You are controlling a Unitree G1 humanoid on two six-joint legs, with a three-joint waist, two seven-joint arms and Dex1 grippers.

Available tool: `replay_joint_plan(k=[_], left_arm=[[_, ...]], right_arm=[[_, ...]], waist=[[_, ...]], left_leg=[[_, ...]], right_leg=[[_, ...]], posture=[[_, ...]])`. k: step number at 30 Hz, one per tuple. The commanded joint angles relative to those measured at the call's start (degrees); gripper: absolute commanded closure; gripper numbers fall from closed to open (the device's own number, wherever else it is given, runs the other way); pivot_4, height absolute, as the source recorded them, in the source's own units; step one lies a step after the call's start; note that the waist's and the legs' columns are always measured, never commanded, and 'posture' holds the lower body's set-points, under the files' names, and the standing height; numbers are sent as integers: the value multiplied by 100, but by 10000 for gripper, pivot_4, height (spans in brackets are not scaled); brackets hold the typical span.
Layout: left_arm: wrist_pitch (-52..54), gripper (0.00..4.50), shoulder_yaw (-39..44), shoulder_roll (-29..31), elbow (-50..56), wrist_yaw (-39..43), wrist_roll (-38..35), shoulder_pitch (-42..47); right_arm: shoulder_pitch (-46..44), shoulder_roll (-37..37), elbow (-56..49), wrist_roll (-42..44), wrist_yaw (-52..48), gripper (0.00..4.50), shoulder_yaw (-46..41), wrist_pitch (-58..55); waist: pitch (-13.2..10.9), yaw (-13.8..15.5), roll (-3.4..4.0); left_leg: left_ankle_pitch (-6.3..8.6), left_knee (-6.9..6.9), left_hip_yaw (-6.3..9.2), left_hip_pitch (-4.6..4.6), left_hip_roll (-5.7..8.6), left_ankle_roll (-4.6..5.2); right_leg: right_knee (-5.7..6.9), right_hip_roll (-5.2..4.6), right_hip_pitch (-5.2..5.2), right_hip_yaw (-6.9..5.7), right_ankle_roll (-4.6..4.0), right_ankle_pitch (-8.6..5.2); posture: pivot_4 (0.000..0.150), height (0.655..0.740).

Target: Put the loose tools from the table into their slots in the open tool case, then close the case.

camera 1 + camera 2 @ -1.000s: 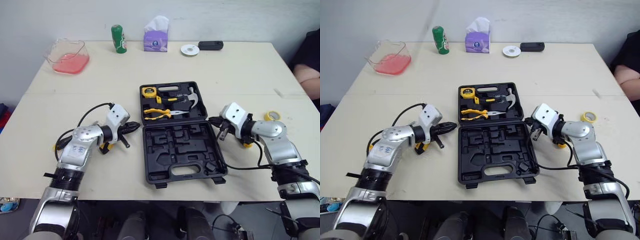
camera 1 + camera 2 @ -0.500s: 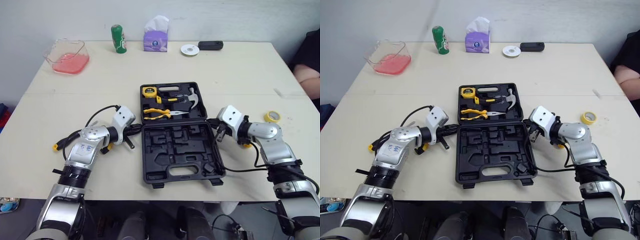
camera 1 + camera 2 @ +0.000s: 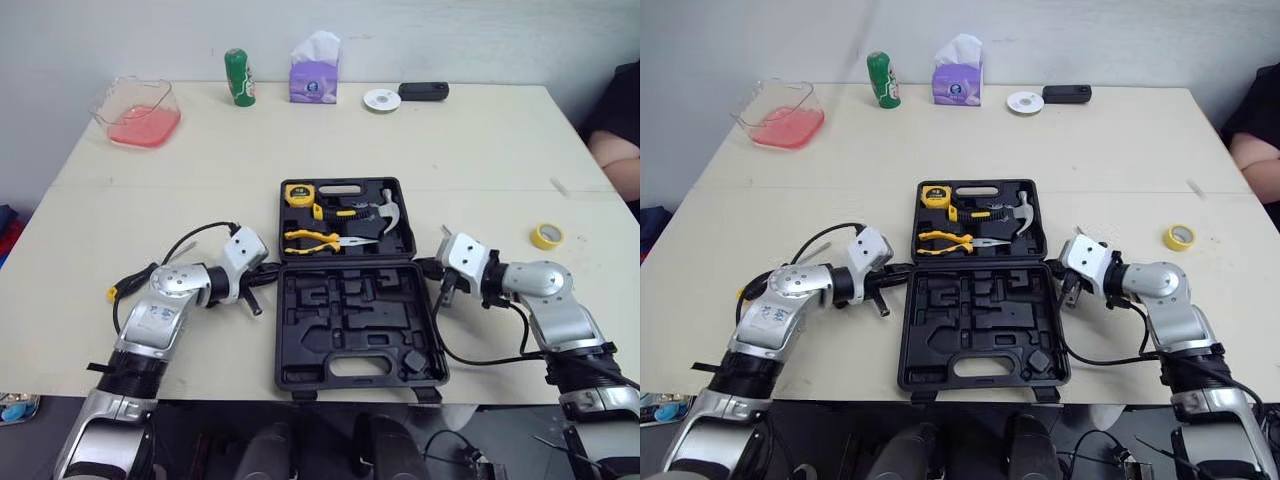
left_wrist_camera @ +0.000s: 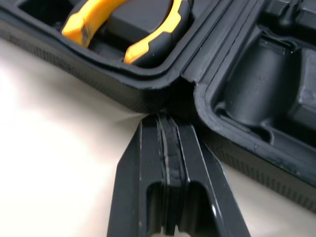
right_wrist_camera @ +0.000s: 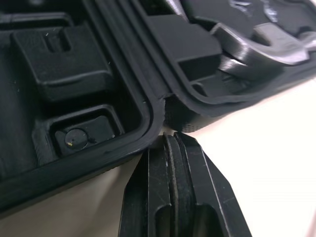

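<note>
Where the tool case (image 3: 350, 312) hinges, left claw (image 4: 167, 123) and right claw (image 5: 173, 140) press, both clenched.

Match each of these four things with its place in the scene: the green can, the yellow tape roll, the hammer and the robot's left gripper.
Things:
1. green can
2. yellow tape roll
3. hammer
4. left gripper

Places:
A. in the far half of the tool case
B. on the table, right of the case
C. at the case's hinge, fingers shut
D. by the far edge, beside the tissue box

Pairs: 1-D, 2-B, 3-A, 4-C
</note>
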State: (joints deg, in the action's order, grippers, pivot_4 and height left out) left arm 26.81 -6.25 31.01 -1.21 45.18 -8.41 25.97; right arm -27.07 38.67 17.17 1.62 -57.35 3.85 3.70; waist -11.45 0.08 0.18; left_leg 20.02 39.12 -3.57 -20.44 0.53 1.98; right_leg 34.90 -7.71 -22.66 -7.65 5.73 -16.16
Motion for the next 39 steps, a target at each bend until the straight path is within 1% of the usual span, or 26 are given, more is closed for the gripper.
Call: replay_joint_plan(k=[1, 5, 9, 16, 26, 30, 33, 37, 39], left_arm=[[30, 44378, -139, 67, 757, 285, -192, -169], [244, 44378, -108, 161, 1045, 401, -309, -374], [216, 44378, -64, 163, 979, 285, -183, -460], [151, 44378, -9, 83, 669, -34, 38, -240], [100, 44378, -105, 58, 422, -26, 114, -46], [243, 44378, 170, 348, 611, 98, -26, -170], [91, 44378, 416, 779, 764, 334, -115, -301], [319, 44378, 1236, 1196, 949, 541, -672, -439], [295, 44378, 1462, 1371, 1007, 655, -813, -581]], right_arm=[[229, 71, -530, 211, -270, 45000, 61, -31], [384, 160, -709, 280, -391, 45000, 58, -179], [469, 218, -817, 295, -476, 45000, 83, -267], [469, 206, -831, 255, -442, 45000, 89, -232], [432, 176, -797, 185, -337, 45000, 122, -194], [438, 272, -814, 188, -313, 45000, 51, -196], [459, 466, -817, 299, -348, 45000, -173, -132], [574, 840, -922, 785, -463, 45000, -739, -465], [663, 1006, -952, 836, -513, 45000, -864, -399]], waist=[[0, 2, 0], [0, 1, 0], [1, 6, -1], [1, 17, -1], [2, 13, -2], [2, 6, -3], [2, -20, -3], [1, -5, -2], [1, 7, -2]], left_leg=[[1, 0, 1, 0, -1, -2], [2, 0, 0, 2, -4, -3], [2, 0, 0, 3, -6, -3], [2, 1, 0, 6, -6, -3], [2, 3, -2, 8, -6, -4], [2, 3, -2, 10, -7, -4], [6, 2, -3, 9, -15, -10], [8, 2, -2, 8, -18, -12], [9, 5, -2, 6, -17, -11]], right_leg=[[-1, 2, 0, 0, 0, 0], [-2, 4, 1, 1, -1, 0], [-1, 5, 2, 2, -1, 0], [0, 5, 5, 3, -1, 0], [2, 6, 6, 3, -2, 0], [2, 7, 7, 4, -2, 0], [0, 11, 5, 5, -4, -1], [-3, 8, 5, 5, -6, -2], [-5, 6, 5, 4, -6, -2]], posture=[[1500, 7400], [1500, 7400], [1500, 7400], [1500, 7400], [1500, 7400], [1500, 7400], [1500, 7400], [1500, 7400], [1500, 7400]])
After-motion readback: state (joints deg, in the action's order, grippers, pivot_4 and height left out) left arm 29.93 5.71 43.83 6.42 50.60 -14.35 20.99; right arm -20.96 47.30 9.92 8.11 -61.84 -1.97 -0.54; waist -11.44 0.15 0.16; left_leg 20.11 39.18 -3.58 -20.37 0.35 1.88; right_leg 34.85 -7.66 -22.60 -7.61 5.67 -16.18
